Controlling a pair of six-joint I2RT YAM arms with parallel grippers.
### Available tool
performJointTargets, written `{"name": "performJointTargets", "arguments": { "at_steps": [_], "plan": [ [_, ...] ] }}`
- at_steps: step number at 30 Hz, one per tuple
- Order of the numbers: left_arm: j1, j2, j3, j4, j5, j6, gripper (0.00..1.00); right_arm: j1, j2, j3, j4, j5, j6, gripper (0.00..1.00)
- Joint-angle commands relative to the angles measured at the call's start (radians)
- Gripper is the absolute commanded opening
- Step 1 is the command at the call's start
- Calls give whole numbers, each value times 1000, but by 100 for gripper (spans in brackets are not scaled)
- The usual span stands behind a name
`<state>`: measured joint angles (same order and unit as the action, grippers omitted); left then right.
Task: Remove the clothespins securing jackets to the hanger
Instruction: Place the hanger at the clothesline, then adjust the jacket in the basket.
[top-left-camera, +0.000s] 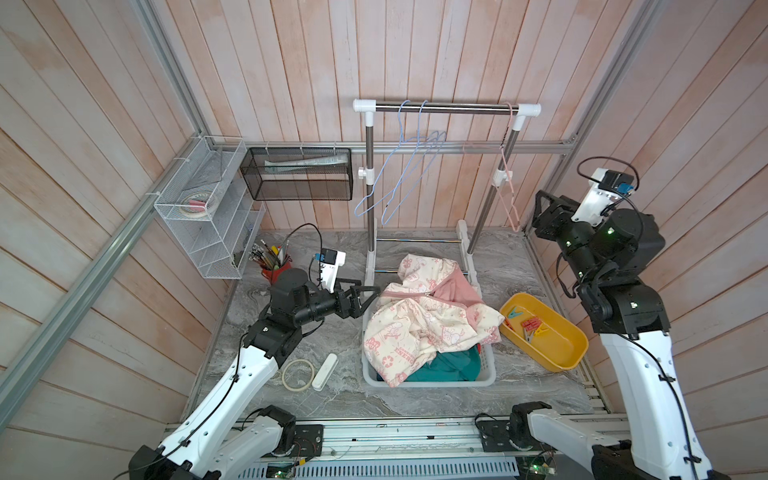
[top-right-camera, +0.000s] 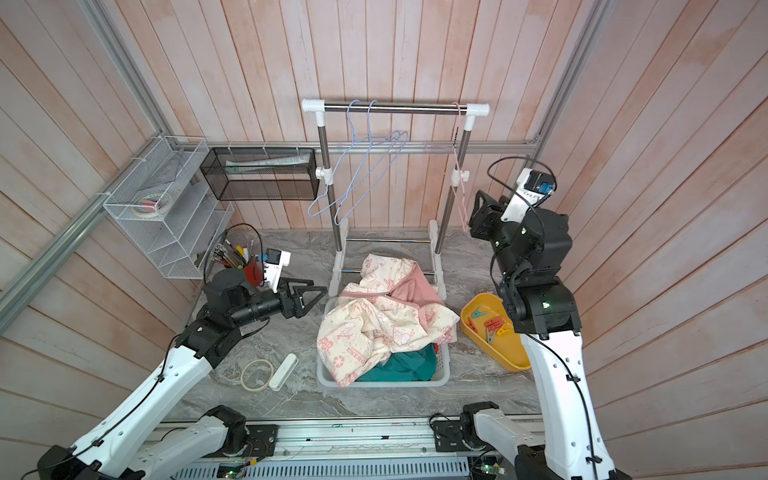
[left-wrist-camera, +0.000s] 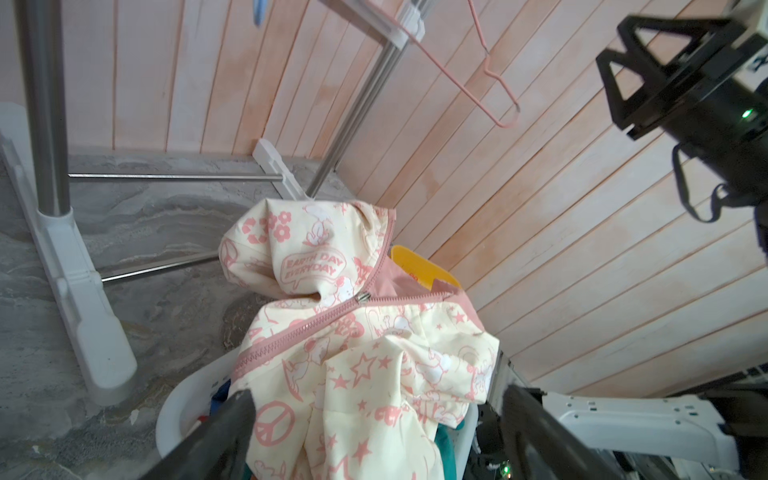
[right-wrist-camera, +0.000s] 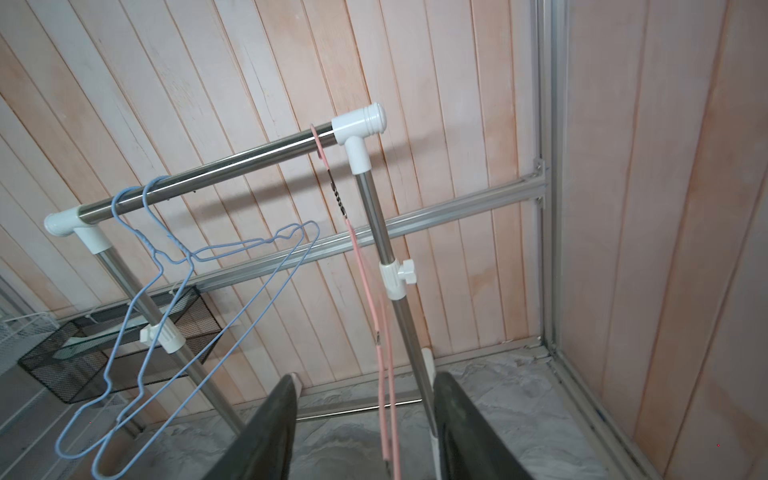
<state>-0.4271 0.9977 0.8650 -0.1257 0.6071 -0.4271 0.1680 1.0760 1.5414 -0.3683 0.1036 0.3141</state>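
Mounting rail (top-left-camera: 395, 434): nearest the camera in both top views, well in front of the rack (top-left-camera: 446, 109); both arm bases sit on it.
Desk (top-left-camera: 519, 386): grey marbled surface on which the rack stands.
Basket (top-left-camera: 432, 381): white, just in front of the rack's feet, heaped with the jackets (top-left-camera: 428, 320).
Jackets: cream jacket with pink print on top, teal jacket (top-left-camera: 453, 365) under it.
Clothespins (top-left-camera: 532, 323): loose in a yellow tray (top-left-camera: 561, 359) in front of the rack's right foot; several colours, red among them.
Hangers: two blue hangers (top-left-camera: 430, 139) toward the rack's left end, one pink hanger (top-left-camera: 510, 195) at its right end, all bare.
Left end effector (top-left-camera: 369, 289): well above the desk, left of the basket, fingers spread, empty.
Right end effector (top-left-camera: 539, 214): raised beside the rack's right post, near the pink hanger.
Left wrist view, left end effector (left-wrist-camera: 378, 392): two dark fingers (left-wrist-camera: 232, 419) wide apart, nothing gripped.
Left wrist view, cream jacket (left-wrist-camera: 365, 374): zip part closed, hood toward the rack's base, draped over the basket rim (left-wrist-camera: 174, 415).
Right wrist view, right end effector (right-wrist-camera: 368, 376): fingers (right-wrist-camera: 274, 424) parted, gripping nothing; the pink hanger (right-wrist-camera: 372, 316) hangs in the gap, clear of both.
Right wrist view, rack (right-wrist-camera: 232, 160): top rail carries the pink hanger beside its right corner and the blue hangers (right-wrist-camera: 143, 240) near its left corner.
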Motion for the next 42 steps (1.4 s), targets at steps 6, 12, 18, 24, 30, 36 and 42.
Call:
{"name": "performJointTargets", "arguments": {
  "at_steps": [6,12,18,24,30,36,42],
  "plan": [
    [-202,117,48,-121,-186,165,95,6,-31,-289,44,-226,125,76],
    [-287,178,18,-126,-212,172,95,5,54,-473,234,-442,221,88],
    [-320,219,-32,-102,-234,146,95,7,190,-553,410,-575,252,93],
    [-332,273,-101,-93,-262,140,93,14,288,-645,570,-679,298,91],
    [-338,334,-161,-16,-245,114,92,80,379,-631,610,-726,289,78],
    [-338,327,-155,-29,-306,96,91,119,323,-662,570,-791,291,6],
    [-339,291,-164,-49,-370,102,92,186,97,-689,363,-714,283,0]
  ]
}}
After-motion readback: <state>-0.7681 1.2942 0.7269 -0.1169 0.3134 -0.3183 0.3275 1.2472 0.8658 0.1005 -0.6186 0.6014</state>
